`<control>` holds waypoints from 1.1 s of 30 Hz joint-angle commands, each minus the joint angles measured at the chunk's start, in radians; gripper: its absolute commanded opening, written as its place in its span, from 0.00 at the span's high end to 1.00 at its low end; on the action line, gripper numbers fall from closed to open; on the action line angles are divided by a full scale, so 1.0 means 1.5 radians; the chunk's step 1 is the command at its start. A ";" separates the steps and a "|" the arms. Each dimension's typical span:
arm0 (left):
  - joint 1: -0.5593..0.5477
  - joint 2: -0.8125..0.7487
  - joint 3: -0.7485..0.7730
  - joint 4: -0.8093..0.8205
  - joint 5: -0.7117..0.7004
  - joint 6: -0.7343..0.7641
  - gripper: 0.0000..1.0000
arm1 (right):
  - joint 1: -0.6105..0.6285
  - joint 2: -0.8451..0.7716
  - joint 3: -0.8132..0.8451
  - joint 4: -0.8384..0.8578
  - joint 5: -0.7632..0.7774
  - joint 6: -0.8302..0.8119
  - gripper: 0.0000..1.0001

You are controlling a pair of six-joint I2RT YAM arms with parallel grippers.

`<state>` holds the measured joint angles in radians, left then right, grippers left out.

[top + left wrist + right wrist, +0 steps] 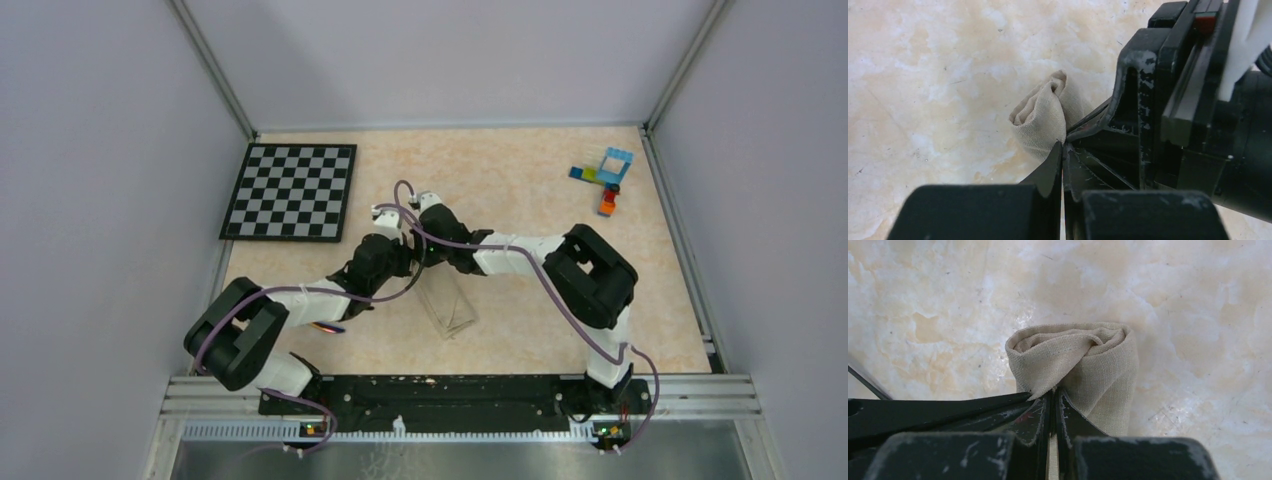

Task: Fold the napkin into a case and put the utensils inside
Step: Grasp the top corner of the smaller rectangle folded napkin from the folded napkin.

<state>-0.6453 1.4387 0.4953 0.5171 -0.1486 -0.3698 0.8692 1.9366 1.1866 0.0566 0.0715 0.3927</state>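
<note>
The cream-beige napkin [452, 308] lies at mid-table as a narrow folded case, its far end lifted between the two arms. My left gripper [407, 252] is shut on that bunched end; in the left wrist view its tips [1064, 146] pinch the cloth [1040, 117], with the right gripper's black body [1143, 100] pressed close beside them. My right gripper [426, 254] is also shut on the same end; in the right wrist view its tips [1053, 392] clamp the rolled cloth [1083, 357]. I see shiny rainbow-coloured utensils partly beneath my left arm.
The black-and-white chequered board [290, 190] lies at the far left. Small coloured toy bricks [605, 180] sit at the far right. Grey walls with metal posts enclose the table, and a metal rail [460, 395] runs along the near edge.
</note>
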 commanded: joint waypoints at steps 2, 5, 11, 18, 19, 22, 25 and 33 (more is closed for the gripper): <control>-0.003 0.019 0.001 0.023 -0.002 -0.022 1.00 | -0.008 -0.012 0.024 0.074 -0.044 0.058 1.00; -0.002 0.024 0.000 0.023 -0.002 -0.033 1.00 | -0.022 0.008 0.015 0.111 -0.106 0.097 1.00; 0.012 0.031 0.019 -0.048 -0.022 -0.104 1.00 | -0.037 0.006 -0.009 0.150 -0.175 0.099 1.00; 0.036 0.054 0.066 -0.098 0.054 -0.159 1.00 | -0.049 0.074 0.030 0.095 -0.290 0.077 1.00; 0.040 0.057 0.070 -0.104 0.067 -0.166 0.98 | -0.050 0.066 0.025 0.105 -0.290 0.075 0.99; 0.049 0.046 0.069 -0.119 0.086 -0.180 0.85 | -0.051 0.066 0.033 0.090 -0.292 0.056 0.93; 0.074 0.014 0.069 -0.164 0.096 -0.189 0.69 | -0.054 0.058 0.022 0.087 -0.295 0.041 0.87; 0.205 -0.071 0.029 -0.219 0.264 -0.221 0.51 | -0.066 0.008 -0.003 0.072 -0.308 0.014 0.72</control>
<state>-0.4038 1.3823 0.5625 0.2050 0.0776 -0.6567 0.7704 2.0277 1.2018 0.1650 -0.3428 0.4477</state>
